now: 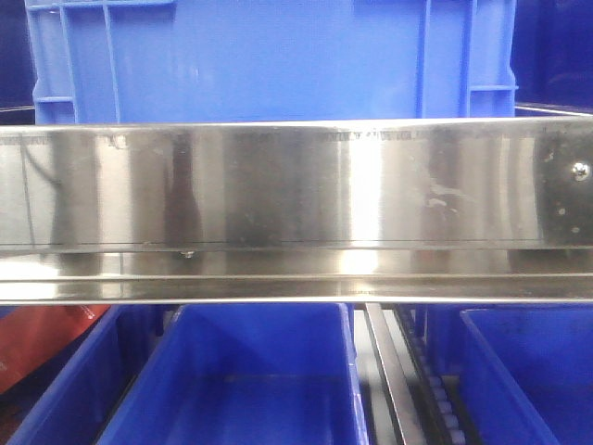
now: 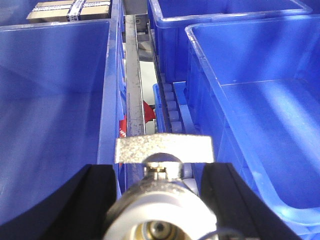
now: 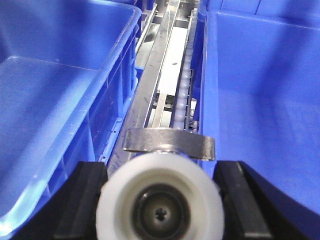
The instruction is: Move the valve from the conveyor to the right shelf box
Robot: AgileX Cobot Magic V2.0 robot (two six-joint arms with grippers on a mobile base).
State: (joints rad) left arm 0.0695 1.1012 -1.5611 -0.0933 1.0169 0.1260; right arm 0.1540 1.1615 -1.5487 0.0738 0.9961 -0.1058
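Note:
My left gripper [image 2: 161, 170] is shut on a metal valve [image 2: 162, 215] with a silver end and a flat silver handle [image 2: 164, 149]. It holds the valve above the gap between two empty blue boxes, one on the left [image 2: 50, 100] and one on the right [image 2: 270, 115]. My right gripper [image 3: 161, 167] is shut on a second valve [image 3: 160, 205] with a white cap and a grey handle, above the gap between a left blue box [image 3: 45, 95] and a right blue box [image 3: 265, 100]. The conveyor is out of view. Neither gripper shows in the front view.
A shiny steel shelf rail [image 1: 296, 204] crosses the front view. A large blue crate [image 1: 278, 56] stands above it and blue boxes [image 1: 241, 380] sit below. Metal roller tracks [image 3: 165, 75] run between the boxes. A taped cardboard box [image 2: 70, 10] lies at the top left of the left wrist view.

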